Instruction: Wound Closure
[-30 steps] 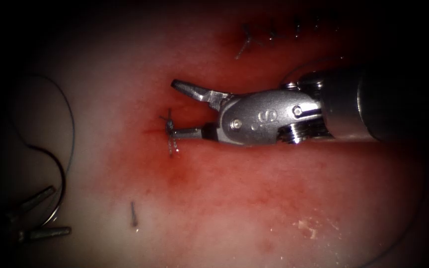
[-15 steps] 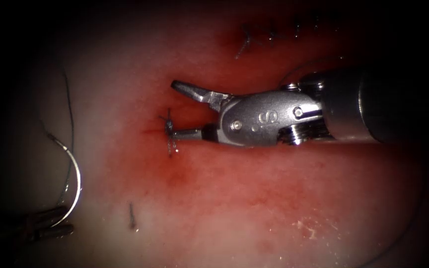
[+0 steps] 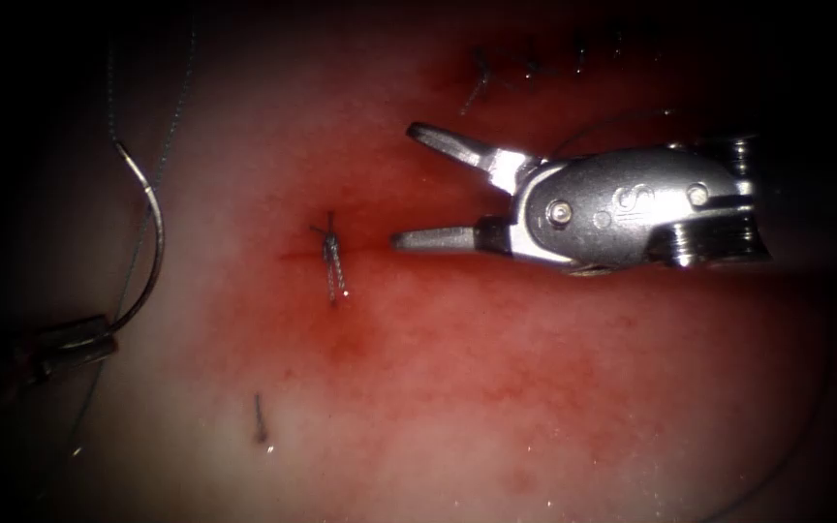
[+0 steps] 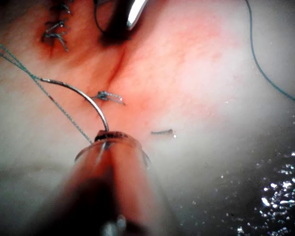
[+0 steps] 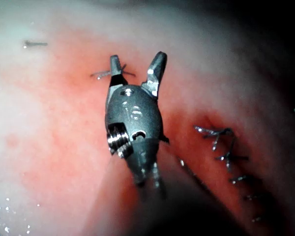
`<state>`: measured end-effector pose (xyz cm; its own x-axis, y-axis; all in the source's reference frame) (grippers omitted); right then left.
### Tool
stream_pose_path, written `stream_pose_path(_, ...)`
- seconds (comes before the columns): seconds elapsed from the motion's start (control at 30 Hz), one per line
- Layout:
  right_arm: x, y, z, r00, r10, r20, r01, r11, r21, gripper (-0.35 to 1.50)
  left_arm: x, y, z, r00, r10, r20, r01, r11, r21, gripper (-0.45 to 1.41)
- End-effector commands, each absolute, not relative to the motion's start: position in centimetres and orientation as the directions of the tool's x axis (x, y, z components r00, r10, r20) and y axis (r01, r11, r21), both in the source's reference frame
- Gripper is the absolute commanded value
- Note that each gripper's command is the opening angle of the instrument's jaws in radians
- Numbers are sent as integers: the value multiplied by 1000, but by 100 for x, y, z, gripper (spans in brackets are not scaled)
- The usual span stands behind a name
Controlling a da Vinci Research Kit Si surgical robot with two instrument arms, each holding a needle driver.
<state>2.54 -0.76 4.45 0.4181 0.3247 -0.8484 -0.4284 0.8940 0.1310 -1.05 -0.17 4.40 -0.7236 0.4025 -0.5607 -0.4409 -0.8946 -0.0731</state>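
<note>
My right tool (image 3: 406, 184) hovers just right of the knotted stitch (image 3: 333, 261) on the cut, with its jaws open and holding nothing. It also appears in its own wrist view (image 5: 137, 58), with the stitch (image 5: 105, 73) just beyond one jaw. At the far left, my left tool (image 3: 89, 341) is shut on the curved needle (image 3: 152, 242) near the end away from the thread. The needle is clear of the tissue (image 3: 438, 387) and arcs upward. Thread (image 3: 181, 87) trails from its upper end. The left wrist view shows the needle (image 4: 83, 96), thread (image 4: 19, 61) and stitch (image 4: 109, 96).
A row of earlier stitches (image 3: 525, 68) closes the cut at the upper right, also seen in the wrist views (image 4: 56, 32) (image 5: 226, 147). A short cut end of thread (image 3: 260, 418) lies below the knot. Red fluid stains the tissue around the cut.
My right tool drew back to the right, away from the knotted stitch, jaws still open. My left tool rose with the needle, which now arcs higher at the left.
</note>
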Motion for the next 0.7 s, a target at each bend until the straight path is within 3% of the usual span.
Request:
stream_pose_path(0.03, 247, -80, 441, 411, 369, -834, -448, 878, 168, 141, -119, -11, 443, -716, 402, -570, -448, -891, -65, -45)
stream_pose_path(0.07, 239, -81, 435, 397, 416, -818, -465, 860, 212, 141, -127, -4, 441, -715, 400, -574, -456, -889, -52, -45)
stream_pose_path(0.17, 223, -81, 420, 301, 626, -720, -544, 733, 410, 118, -160, 13, 438, -703, 403, -586, -471, -881, -41, -45)
stream_pose_path(0.33, 212, -79, 393, 195, 789, -583, -646, 551, 529, 101, -242, 36, 457, -700, 398, -594, -485, -875, -15, -45)
stream_pose_path(0.47, 208, -79, 390, 123, 849, -513, -712, 436, 550, 89, -277, 56, 479, -709, 382, -593, -486, -873, 19, -45)
stream_pose_path(0.7, 203, -74, 405, 22, 879, -477, -782, 313, 540, 88, -274, 70, 523, -755, 343, -559, -483, -868, 120, -45)
